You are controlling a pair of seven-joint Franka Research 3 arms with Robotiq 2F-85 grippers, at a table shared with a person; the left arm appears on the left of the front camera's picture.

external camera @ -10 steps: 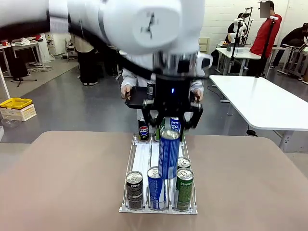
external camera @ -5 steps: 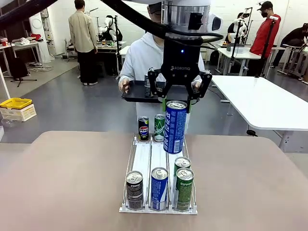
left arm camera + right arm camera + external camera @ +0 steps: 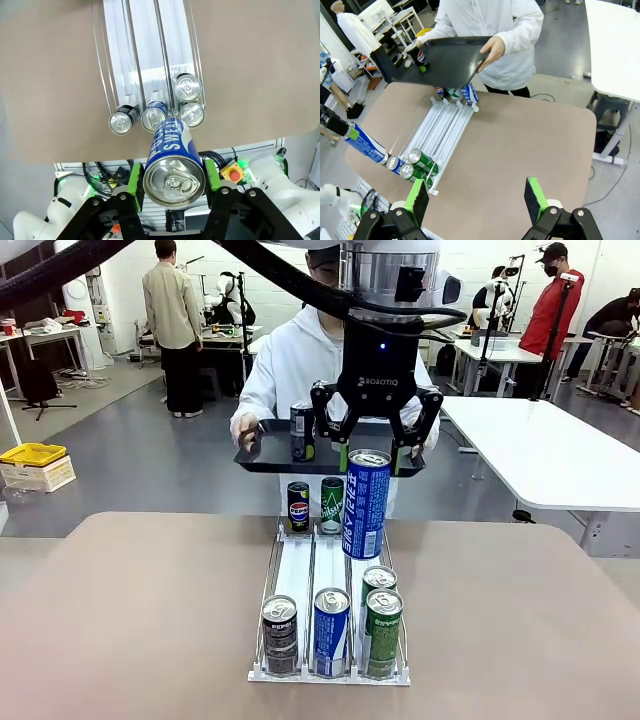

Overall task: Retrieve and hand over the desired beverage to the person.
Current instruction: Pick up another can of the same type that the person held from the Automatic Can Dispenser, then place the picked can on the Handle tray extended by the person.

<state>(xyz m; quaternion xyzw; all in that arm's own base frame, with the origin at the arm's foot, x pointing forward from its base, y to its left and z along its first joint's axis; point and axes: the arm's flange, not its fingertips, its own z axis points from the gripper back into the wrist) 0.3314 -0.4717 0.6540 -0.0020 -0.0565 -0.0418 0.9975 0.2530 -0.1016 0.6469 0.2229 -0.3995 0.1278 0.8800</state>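
Blue beverage can [image 3: 366,503] gripped near its top between green pads [image 3: 342,456] of left tool [image 3: 368,454], raised above near end of clear dispenser rack [image 3: 296,575], clear of tabletop [image 3: 140,610]. Seen in front view standing upright, long axis vertical, pull-tab lid facing up, white lettering running down its side. From left wrist view, same can [image 3: 171,163] with lid toward camera and base pointing down at rack [image 3: 145,55] below, pads [image 3: 133,179] pressed on both sides.

Near end of rack: three cans in a row, a dark Pepsi can [image 3: 279,634], a blue can [image 3: 330,630] and a green can [image 3: 382,632], with a second green can [image 3: 378,585] just behind the last. Far end of rack: another dark Pepsi can [image 3: 298,506] and a green can [image 3: 332,505], left of and well behind the lifted can.

Beyond the tabletop edge, person in white hooded jacket [image 3: 292,360] holding a black tray [image 3: 262,452] level in both hands, one dark can [image 3: 302,432] standing on it. Tray and left tool overlapping in front view, tray well behind the lifted can.

Right tool [image 3: 476,200] held high over tabletop [image 3: 520,145], fingers spread wide, nothing between them.
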